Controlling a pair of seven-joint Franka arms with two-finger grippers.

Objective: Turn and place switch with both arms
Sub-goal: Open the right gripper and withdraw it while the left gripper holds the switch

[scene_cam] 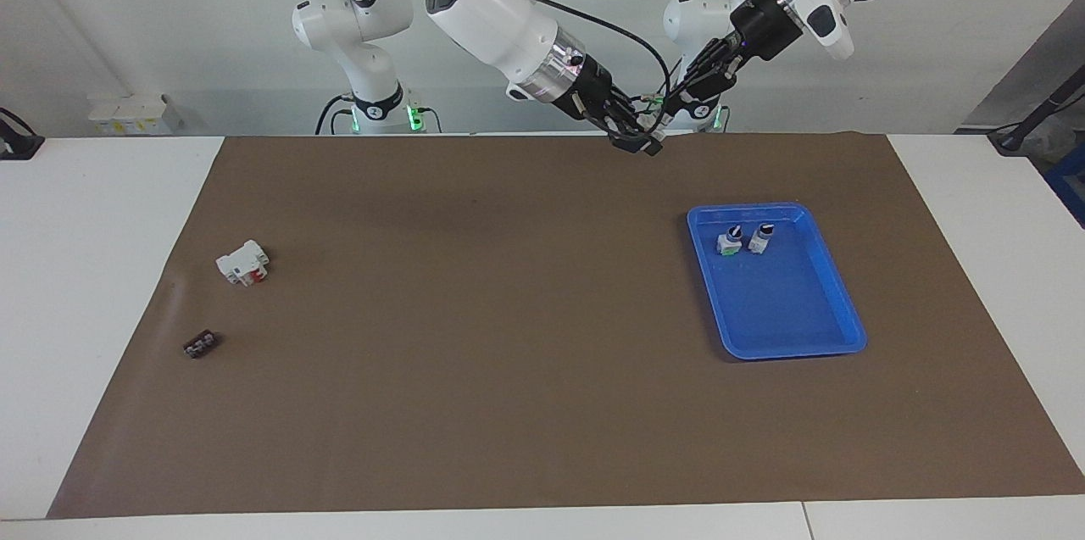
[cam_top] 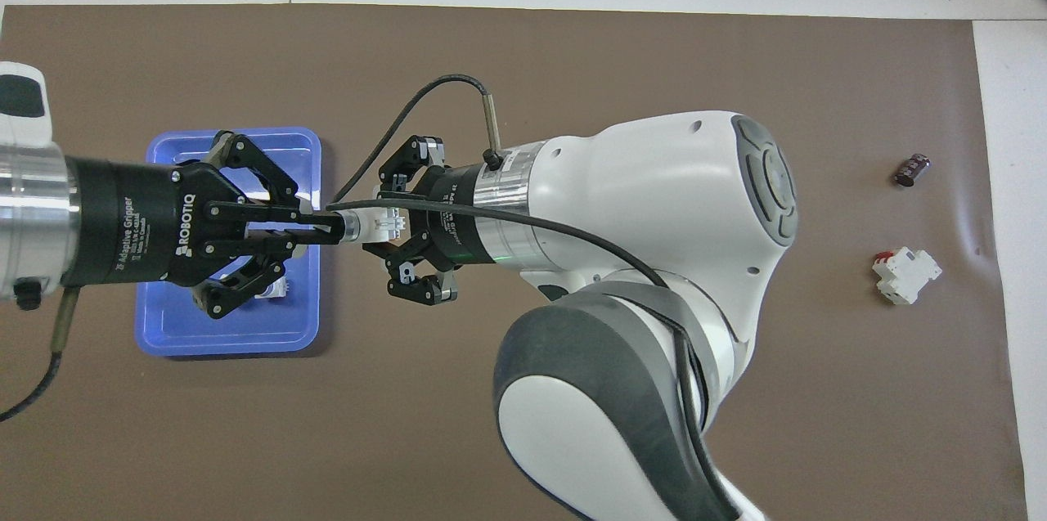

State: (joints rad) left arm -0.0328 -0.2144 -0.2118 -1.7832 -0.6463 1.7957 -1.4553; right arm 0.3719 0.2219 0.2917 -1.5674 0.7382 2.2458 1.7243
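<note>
the switch (cam_top: 378,224) hangs mid-frame in the overhead view, clamped at both ends: left gripper (cam_top: 327,228) closed on its knob end, right gripper (cam_top: 391,223) closed on its body. twist gently, keep one grip firm, then lower it into the blue tray (scene_cam: 835,303).

- The mat (scene_cam: 509,353) looked like matt brown paper or cloth.
- The tray (scene_cam: 839,315) was glossy blue plastic.
- The arms (cam_top: 654,194) had smooth white plastic shells and brushed silver metal wrists.
- The switch (cam_top: 378,224) looked like pale plastic.
</note>
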